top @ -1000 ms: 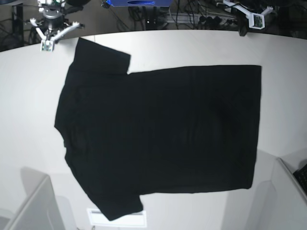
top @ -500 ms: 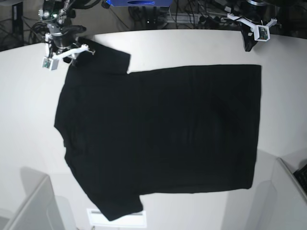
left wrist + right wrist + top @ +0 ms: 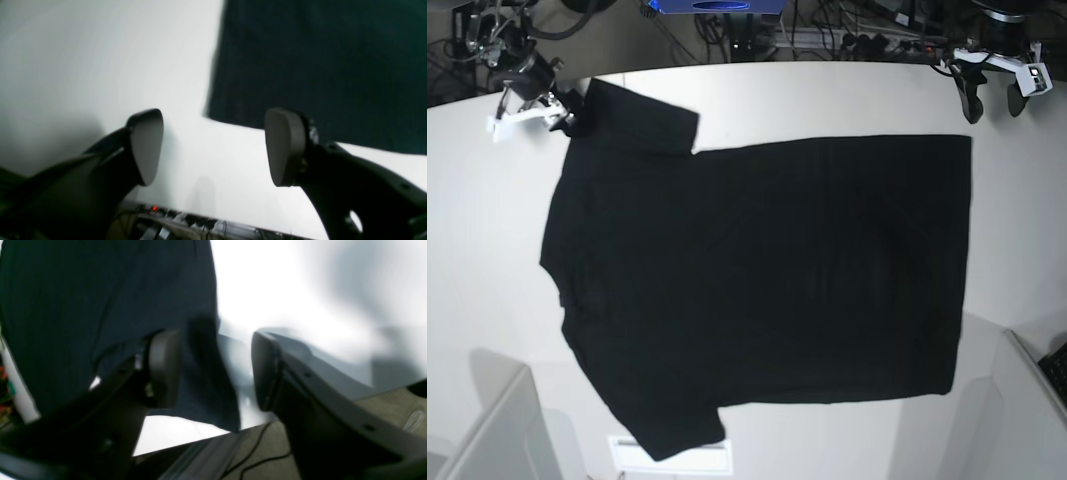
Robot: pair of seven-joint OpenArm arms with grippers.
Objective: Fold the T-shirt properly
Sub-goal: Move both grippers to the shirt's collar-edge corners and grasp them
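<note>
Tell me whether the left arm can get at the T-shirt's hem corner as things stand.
Probably yes: the left end effector hovers open just off the T-shirt corner, with only bare table between them.

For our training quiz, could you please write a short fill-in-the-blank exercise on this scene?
1. The T-shirt lying flat on the table is ____ in colour.
2. The jaws of the left gripper stand ____.
3. The edge of a ____ of the T-shirt lies between the jaws of the right gripper.

Missing words: black; open; sleeve
</note>
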